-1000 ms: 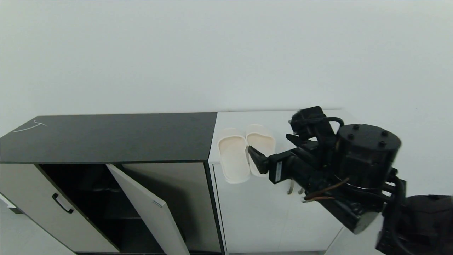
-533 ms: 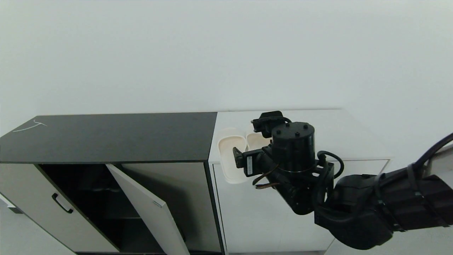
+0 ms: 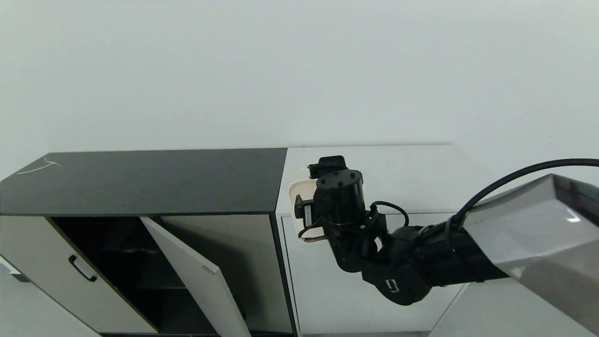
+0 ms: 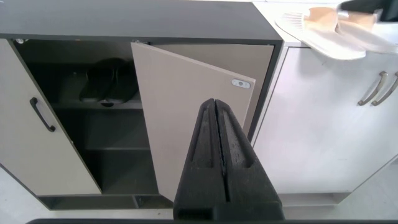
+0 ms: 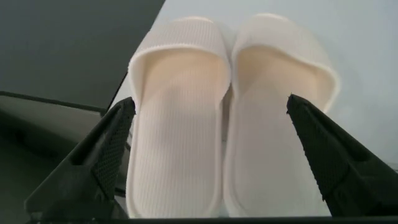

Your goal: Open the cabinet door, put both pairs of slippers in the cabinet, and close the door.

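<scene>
The dark cabinet (image 3: 140,180) with the black top stands against the wall, on the robot's left side. Just beside it, touching, stands a white cabinet (image 3: 374,281) with two metal handles (image 4: 373,87) on its front. One door (image 3: 196,276) of the dark cabinet is swung open toward the robot, about half way, and the dark inside with its shelves is visible. The other door (image 3: 70,267), with a black handle, is shut.

The right arm (image 3: 412,271) stretches over the white cabinet to the corner of its top near the dark cabinet. There the right hand (image 5: 217,155) is wide open, its jaws far apart. One finger (image 5: 106,155) is outside the pair on one side and the other finger is in front of the right shoe, so the shoes do not yet both lie wholly between them. I cannot tell if the fingers touch the shoes.

The left hand (image 4: 214,106) hangs in front of the open dark cabinet, low, with its jaws pressed together and nothing between them.

The cream slippers (image 5: 177,124) lie side by side, touching, on the top of the white cabinet, close to the dark cabinet. Their heel ends stick out a little over the front edge. A pair of dark slippers (image 4: 106,84) lies inside the dark cabinet on the upper shelf (image 4: 87,104).
</scene>
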`<state>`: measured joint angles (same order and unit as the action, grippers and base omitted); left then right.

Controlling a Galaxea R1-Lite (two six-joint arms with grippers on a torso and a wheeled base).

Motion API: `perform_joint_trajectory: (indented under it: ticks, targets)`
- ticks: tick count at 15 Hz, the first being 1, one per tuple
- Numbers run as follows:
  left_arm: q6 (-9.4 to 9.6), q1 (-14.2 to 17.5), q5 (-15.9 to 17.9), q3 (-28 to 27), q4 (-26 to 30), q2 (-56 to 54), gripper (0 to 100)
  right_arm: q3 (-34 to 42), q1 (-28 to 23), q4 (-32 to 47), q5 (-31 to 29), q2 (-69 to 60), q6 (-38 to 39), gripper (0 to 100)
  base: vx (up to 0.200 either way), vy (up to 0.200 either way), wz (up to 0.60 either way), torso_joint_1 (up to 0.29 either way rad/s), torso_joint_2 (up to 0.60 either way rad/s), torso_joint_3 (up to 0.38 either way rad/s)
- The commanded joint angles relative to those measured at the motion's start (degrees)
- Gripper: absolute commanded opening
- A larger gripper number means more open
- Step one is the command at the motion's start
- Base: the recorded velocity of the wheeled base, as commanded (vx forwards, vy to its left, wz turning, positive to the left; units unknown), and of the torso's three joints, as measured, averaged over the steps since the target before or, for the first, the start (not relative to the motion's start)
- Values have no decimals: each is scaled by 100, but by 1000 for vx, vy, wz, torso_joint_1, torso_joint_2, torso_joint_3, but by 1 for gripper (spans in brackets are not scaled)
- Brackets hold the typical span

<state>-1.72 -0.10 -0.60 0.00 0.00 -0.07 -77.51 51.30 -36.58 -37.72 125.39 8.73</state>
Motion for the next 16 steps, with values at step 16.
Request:
perform_joint_trajectory:
  ticks: [16]
  targets:
    - [5, 1, -2, 0, 0, 7, 0, -2488, -797, 626, -254, 1743, -117, 100, 0, 0, 0, 0, 0, 0]
